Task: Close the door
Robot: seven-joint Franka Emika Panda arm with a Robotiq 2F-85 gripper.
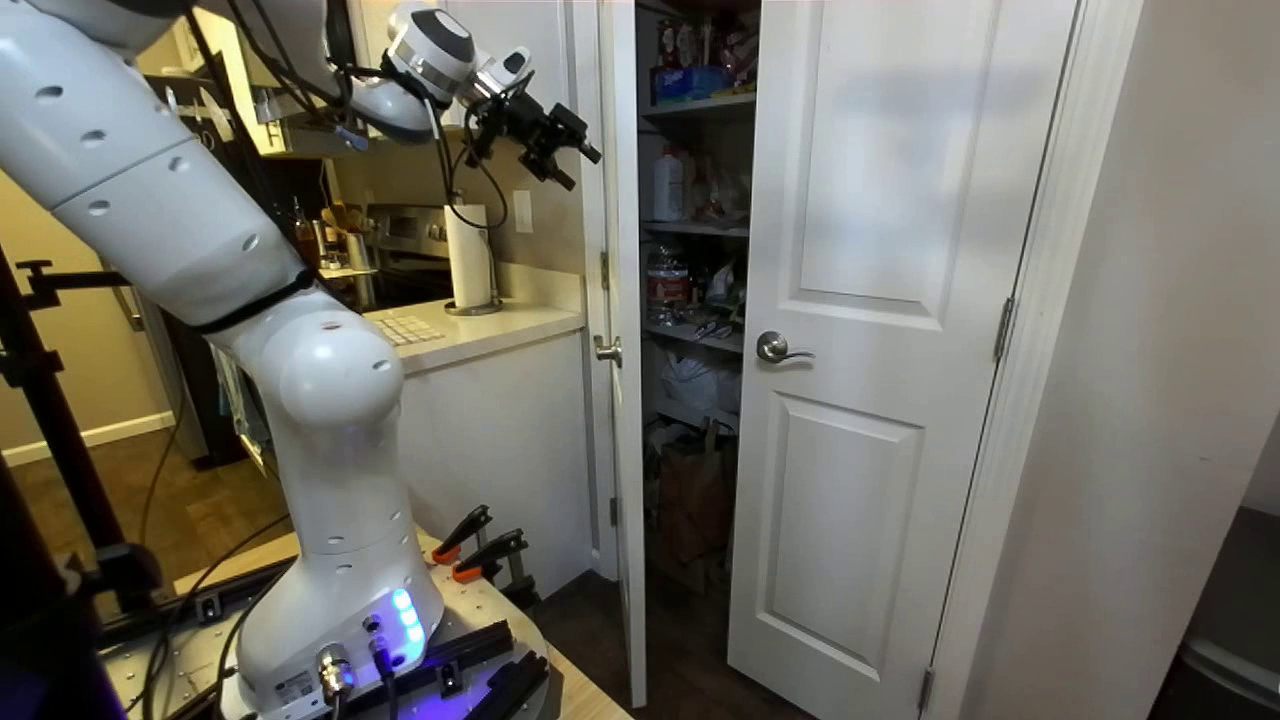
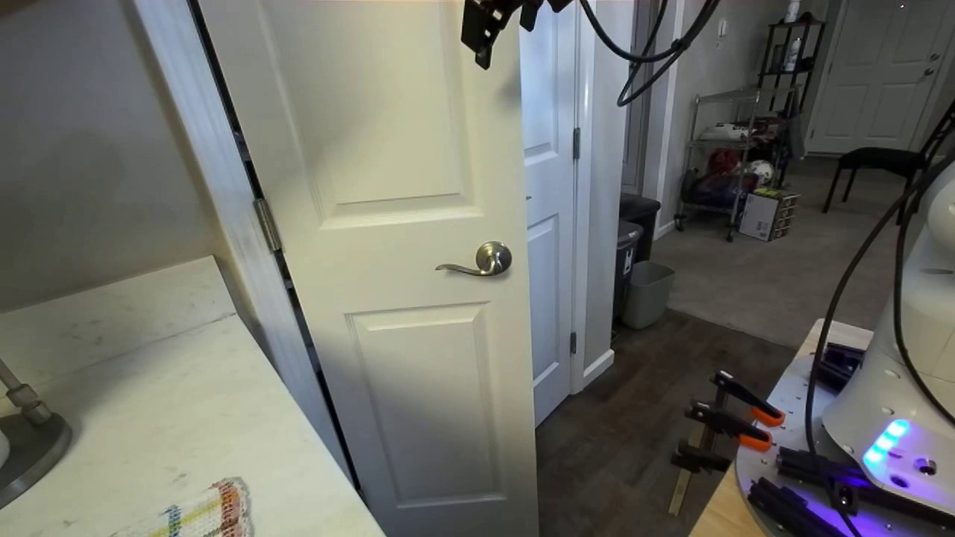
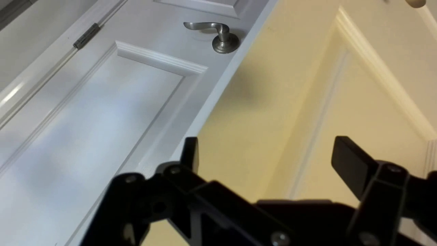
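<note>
The door [image 1: 628, 480] is a tall white panelled leaf. It stands open, nearly edge-on in an exterior view. Its panelled face shows in an exterior view [image 2: 440, 388], with a silver lever handle [image 2: 492, 258] near its right edge. My gripper [image 1: 583, 168] is beside the door's upper part, above handle height. It shows at the top of an exterior view [image 2: 506, 45], partly cut off. In the wrist view the open, empty gripper [image 3: 266, 147] faces the door's yellow-lit face [image 3: 249, 136]. I cannot tell if the fingertips touch it.
The matching white leaf [image 1: 870, 350] stands ajar, with closet shelves [image 1: 697, 106] between the leaves. A counter [image 1: 540, 322] with a paper towel roll [image 1: 470, 258] is behind the arm. Clamps [image 1: 490, 552] stick out from the robot's table. A grey bin [image 2: 647, 294] stands beyond.
</note>
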